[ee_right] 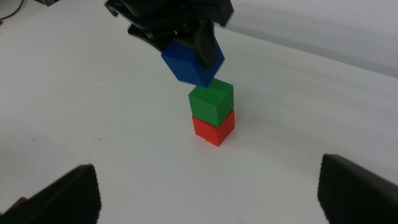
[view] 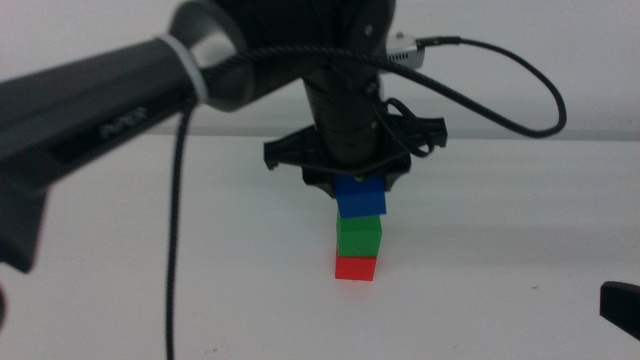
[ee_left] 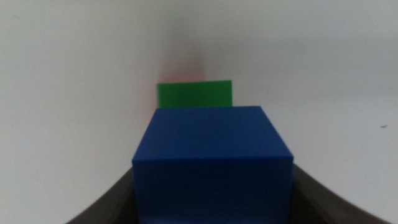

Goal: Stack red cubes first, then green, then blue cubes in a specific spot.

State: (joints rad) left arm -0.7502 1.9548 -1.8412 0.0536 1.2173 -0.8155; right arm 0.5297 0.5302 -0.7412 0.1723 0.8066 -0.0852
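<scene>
Middle view: left gripper (view: pixel 361 182) reaches in from the left and hangs at a tilt over the stack, jaws pinched on the blue cube (view: pixel 361 197). Green cube (view: pixel 360 236) sits on the red cube (view: pixel 355 267), which rests on the white table (view: pixel 500 250) at the stacking spot. Blue's underside looks touching or just above green's top; can't tell which from here. Blue sits slightly skewed relative to green, likely because it isn't seated yet. Right gripper (view: pixel 620 305) waits at the bottom right edge, only a dark corner showing.

Left wrist view: blue cube (ee_left: pixel 211 158) fills the space between the left jaws, clamped on both sides. Green cube (ee_left: pixel 194 94) shows just beyond it, with a faint red blur past that. The look down the stack suggests rough alignment for the drop.

Right wrist view: right gripper (ee_right: pixel 208 199) has its jaws spread wide, holding nothing, parked well apart from the stack so it stays out of the way. Blue cube (ee_right: pixel 186 62) hangs tilted in the left gripper (ee_right: pixel 189 46), one corner low near green's (ee_right: pixel 211 102) top. Red (ee_right: pixel 213 127) sits square under green.

My read: last step, nearly done. Blue needs levelling before release, or it could slide off.
</scene>
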